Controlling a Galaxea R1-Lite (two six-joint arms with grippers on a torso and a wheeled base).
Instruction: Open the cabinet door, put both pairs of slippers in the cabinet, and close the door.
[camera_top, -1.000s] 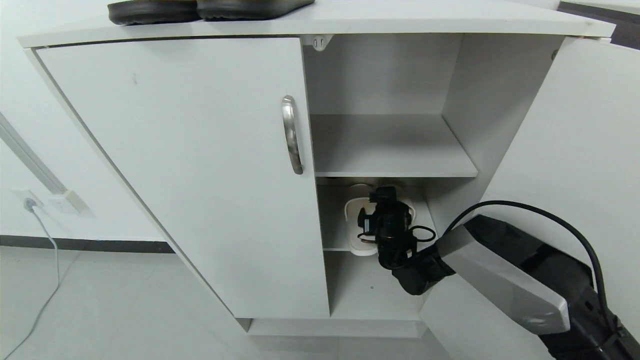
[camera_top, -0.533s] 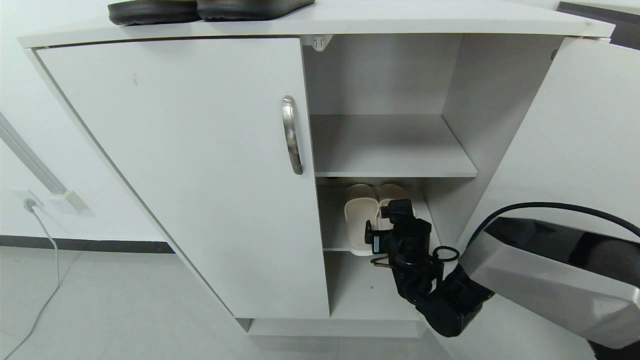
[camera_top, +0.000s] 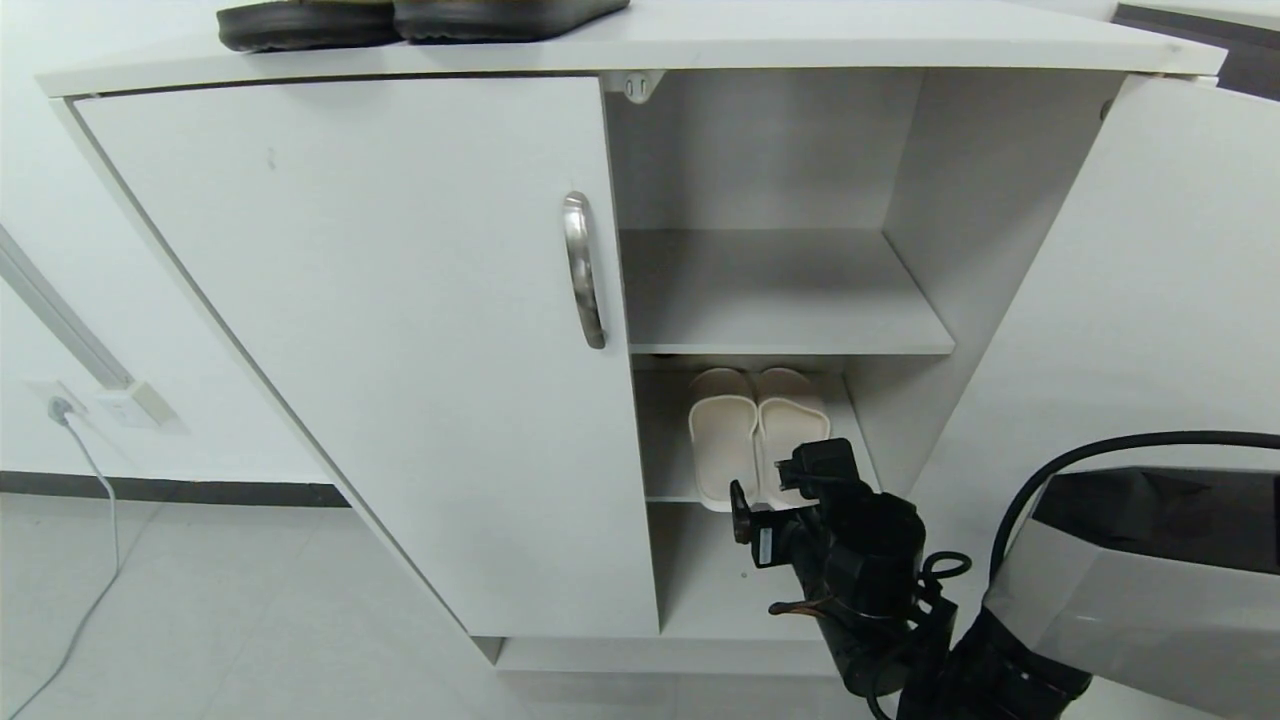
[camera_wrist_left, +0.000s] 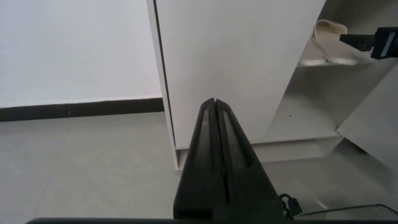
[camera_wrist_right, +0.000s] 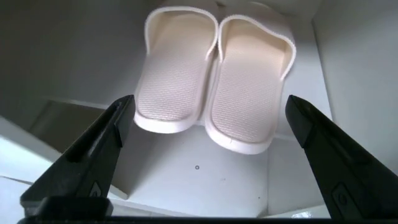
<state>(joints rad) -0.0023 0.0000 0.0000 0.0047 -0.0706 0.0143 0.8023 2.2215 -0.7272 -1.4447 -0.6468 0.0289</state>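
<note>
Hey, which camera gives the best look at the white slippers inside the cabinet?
The right wrist view: the white slippers lie close up, side by side, whole. The head view shows them smaller on the shelf, one heel behind the right gripper. The left wrist view catches them side-on and far off.

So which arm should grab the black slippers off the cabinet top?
Likely right: right gripper is open, empty, at the open compartment. Left gripper is shut, low by the closed door. Black slippers lie leftward, though.

Wall socket (camera_top: 60, 408) with grey cable (camera_top: 116, 545) trailing onto floor (camera_top: 250, 600); black baseboard (camera_top: 170, 489) along wall (camera_top: 30, 150)
</note>
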